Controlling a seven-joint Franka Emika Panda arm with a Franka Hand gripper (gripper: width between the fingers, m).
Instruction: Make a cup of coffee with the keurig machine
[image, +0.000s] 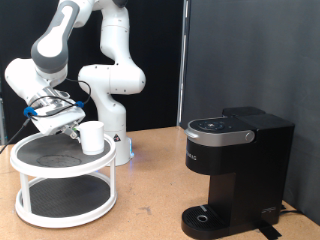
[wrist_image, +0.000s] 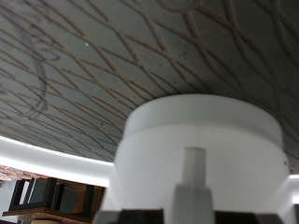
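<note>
Exterior view: the pincer (image: 72, 122) sits over the top tier of a white two-tier round stand (image: 62, 180) at the exterior view's left. The cup (image: 92, 137) stands upright on that top tier, near the tier's edge toward the exterior view's right, just beside the pincer. Whether the fingers actually touch the cup is not resolvable from this view; the hand partly blocks the contact area. The top tier has a dark surface inside a white rim.

Wrist view: the cup (wrist_image: 201, 149) fills the lower half of the picture, white and cylindrical, very close to the camera. The cup's pale handle (wrist_image: 193, 168) shows in front of the cup wall at centre. The fingers are not clearly visible, so I cannot tell whether the pincer is open or closed on the cup. Behind the cup is the dark tier surface with a diamond line pattern, and its white rim curves along one side.

The keurig machine (image: 235, 170) stands on the wooden desk (image: 150, 200) at the exterior view's right, well apart from the stand and the cup. Its lid is down. The round drip base at its front carries nothing visible. The arm's white base stands behind the stand, against a black curtain backdrop.
</note>
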